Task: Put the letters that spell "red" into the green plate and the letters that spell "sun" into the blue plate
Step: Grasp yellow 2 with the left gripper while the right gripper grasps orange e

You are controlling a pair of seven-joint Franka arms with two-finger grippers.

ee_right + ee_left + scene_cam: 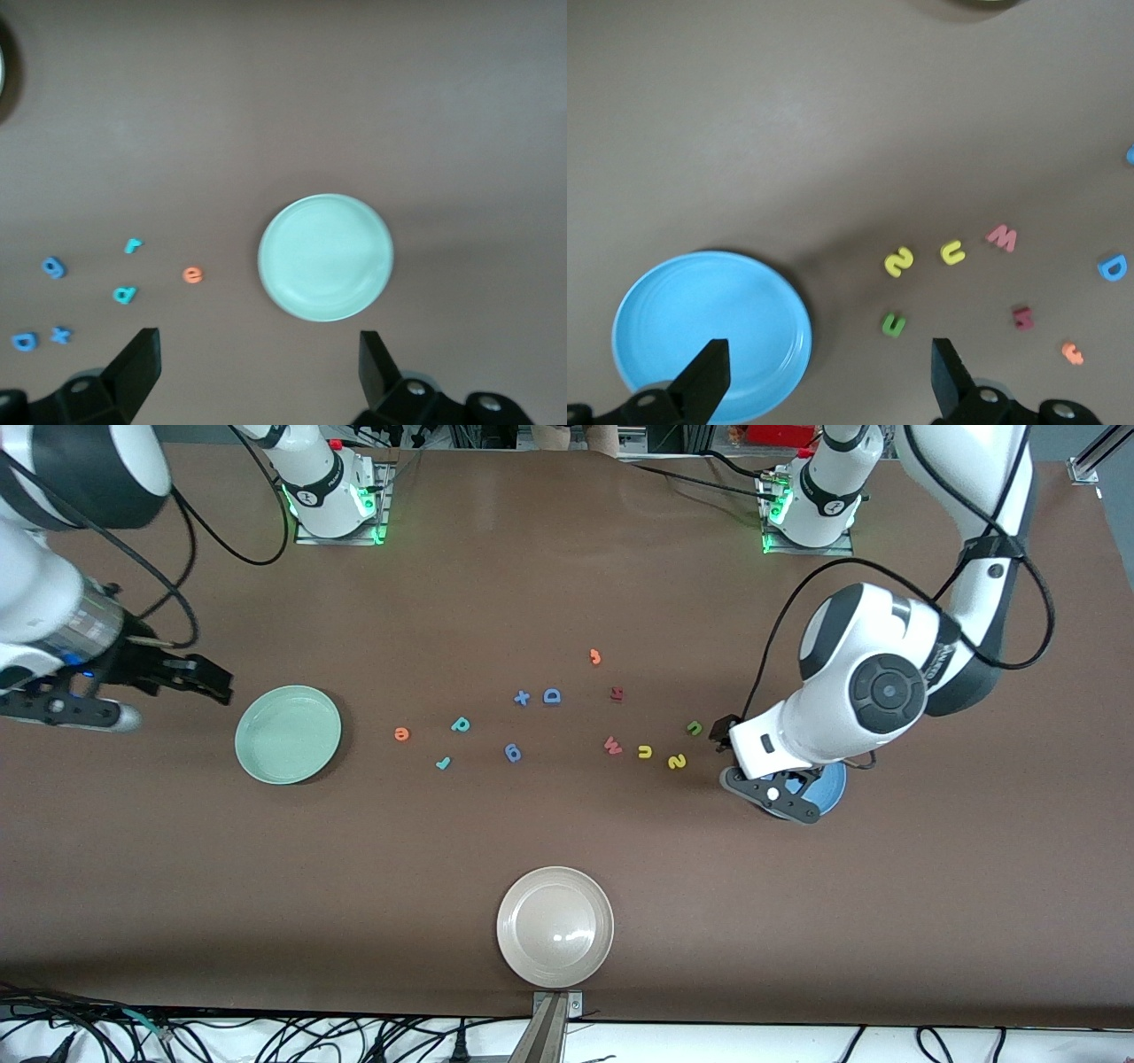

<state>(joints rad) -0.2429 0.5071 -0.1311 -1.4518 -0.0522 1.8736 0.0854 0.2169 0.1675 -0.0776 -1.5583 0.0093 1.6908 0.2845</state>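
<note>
The green plate (288,733) (325,257) lies toward the right arm's end. Beside it lie the orange "e" (402,733) (192,274), teal "d" (461,724) (125,294) and teal "r" (444,762) (133,245). The blue plate (831,790) (700,319) is mostly hidden under the left arm. Near it lie the yellow "s" (676,761) (898,261), yellow "u" (645,752) (952,252) and green "n" (695,728) (893,325). My left gripper (728,746) (830,376) hangs open between the blue plate and the "n". My right gripper (202,677) (257,372) hangs open beside the green plate.
A beige plate (555,926) sits near the front edge. Among the letters lie a red "W" (612,745), a dark red letter (617,693), an orange "J" (595,657), a blue "D" (552,695), a blue cross (522,697) and a blue "g" (513,753).
</note>
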